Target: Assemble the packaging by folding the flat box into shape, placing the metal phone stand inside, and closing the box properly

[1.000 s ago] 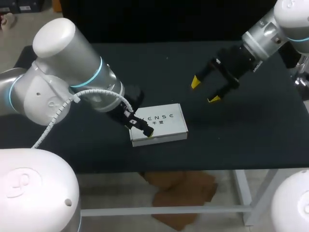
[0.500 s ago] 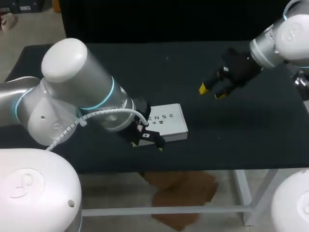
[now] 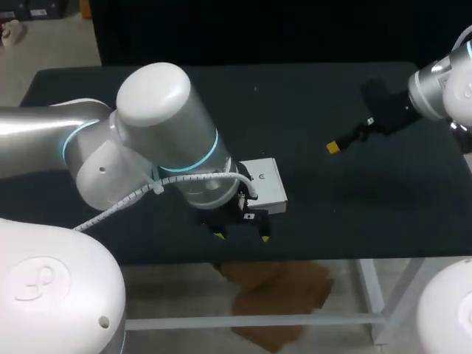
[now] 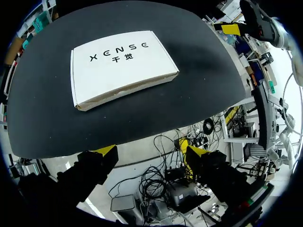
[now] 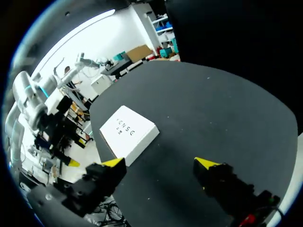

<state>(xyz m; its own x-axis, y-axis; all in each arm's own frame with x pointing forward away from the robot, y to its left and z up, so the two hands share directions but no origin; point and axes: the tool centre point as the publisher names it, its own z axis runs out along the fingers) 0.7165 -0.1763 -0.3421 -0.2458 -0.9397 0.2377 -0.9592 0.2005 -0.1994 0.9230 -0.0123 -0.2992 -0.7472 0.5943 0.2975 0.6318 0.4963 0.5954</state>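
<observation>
Lying closed, one white box [image 4: 120,66], left gripper [image 4: 151,151] spread, right gripper [image 5: 160,163] spread.

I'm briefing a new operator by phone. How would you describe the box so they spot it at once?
Start at the dark table. Near its front edge, just ahead of the left end effector, lies the box. It is a flat, closed white carton with dark lettering on top, bright against the dark surface and unlike the black, yellow-tipped end effector beside it.
</observation>
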